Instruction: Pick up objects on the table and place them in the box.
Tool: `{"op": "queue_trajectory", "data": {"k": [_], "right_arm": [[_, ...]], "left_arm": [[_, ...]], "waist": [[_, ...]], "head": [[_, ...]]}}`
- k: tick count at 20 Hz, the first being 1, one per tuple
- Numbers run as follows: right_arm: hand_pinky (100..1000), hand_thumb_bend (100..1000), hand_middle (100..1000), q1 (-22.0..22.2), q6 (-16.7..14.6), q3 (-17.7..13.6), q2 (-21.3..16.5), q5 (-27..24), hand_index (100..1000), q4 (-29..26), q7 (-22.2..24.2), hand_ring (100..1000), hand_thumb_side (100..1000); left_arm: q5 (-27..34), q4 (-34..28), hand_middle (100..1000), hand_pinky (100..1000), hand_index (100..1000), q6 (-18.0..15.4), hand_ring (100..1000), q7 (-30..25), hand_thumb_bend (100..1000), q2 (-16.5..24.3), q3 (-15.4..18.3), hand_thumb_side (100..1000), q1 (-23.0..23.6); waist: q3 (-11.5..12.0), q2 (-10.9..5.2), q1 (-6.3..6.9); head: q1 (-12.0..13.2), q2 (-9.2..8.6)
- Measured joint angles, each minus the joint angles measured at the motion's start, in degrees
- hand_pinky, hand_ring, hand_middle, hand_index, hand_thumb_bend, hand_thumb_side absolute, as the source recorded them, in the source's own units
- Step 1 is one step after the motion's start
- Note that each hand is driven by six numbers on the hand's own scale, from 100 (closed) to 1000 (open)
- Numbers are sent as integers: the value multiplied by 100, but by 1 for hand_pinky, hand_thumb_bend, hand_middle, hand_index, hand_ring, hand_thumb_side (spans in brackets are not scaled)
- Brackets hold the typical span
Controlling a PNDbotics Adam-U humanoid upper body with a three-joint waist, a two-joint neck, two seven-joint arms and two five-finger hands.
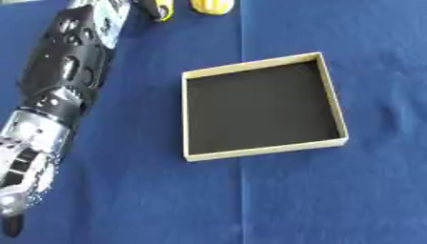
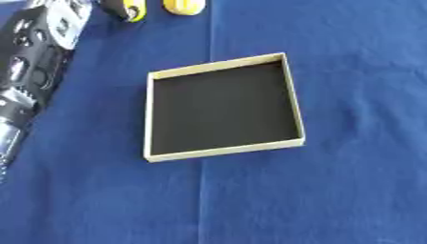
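Here, left hand at yellow objects — box apart

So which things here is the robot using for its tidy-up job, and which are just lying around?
Part of the job:
- the box, tan walls, dark inside, nothing in it
- two yellow objects at the far edge, cut off by the picture
- the left arm, reaching toward them; its hand is partly in sight

Just lying about:
- the blue cloth

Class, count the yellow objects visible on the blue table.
2, both at the far edge beyond the box: one yellow object by the left hand's black fingers, one plain yellow object beside it. Others may lie out of view.
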Motion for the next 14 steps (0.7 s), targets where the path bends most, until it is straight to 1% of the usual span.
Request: {"op": "queue_trajectory", "data": {"k": [2,3,4,6,7,8,9,11,14], "right_arm": [[793,100,739,-3,10,14,14,-6,785,0,-10,883,812],[793,100,739,-4,16,15,22,-10,785,0,-16,884,811],[793,100,739,-5,21,16,32,-13,784,0,-20,884,811],[793,100,739,-5,30,18,42,-20,784,0,-23,884,810],[793,100,738,-4,42,18,42,-23,784,0,-28,884,808],[793,100,738,-3,52,18,42,-29,784,0,-34,884,808],[793,100,738,0,58,18,43,-41,784,0,-38,884,808],[793,100,738,13,70,18,43,-54,784,0,-46,884,808],[793,100,738,33,82,18,43,-66,785,0,-57,883,808]], "left_arm": [[-2,26,827,910,972,43,919,-17,305,0,1,100,9],[-2,37,798,891,933,60,894,-24,277,-1,1,100,11],[-1,46,786,881,920,77,883,-11,268,-1,2,100,13],[12,50,753,863,884,125,852,47,197,-2,3,100,23],[28,50,723,857,846,143,826,84,158,-6,4,100,24],[48,49,714,853,833,154,817,123,138,-22,4,100,25],[75,49,691,844,798,162,795,156,100,-30,3,100,26],[135,28,644,834,734,170,753,227,100,-45,1,100,27],[207,-67,627,824,711,160,725,363,100,-45,-45,100,31]], "waist": [[-21,13,4],[-29,18,6],[-34,27,14],[-48,31,32],[-54,31,33],[-55,31,33],[-55,31,33],[-55,30,33],[-33,21,30]], "head": [[8,-11],[11,-17],[16,-18],[20,-18],[20,-17],[20,-16],[20,-12],[17,-6],[-32,8]]}}
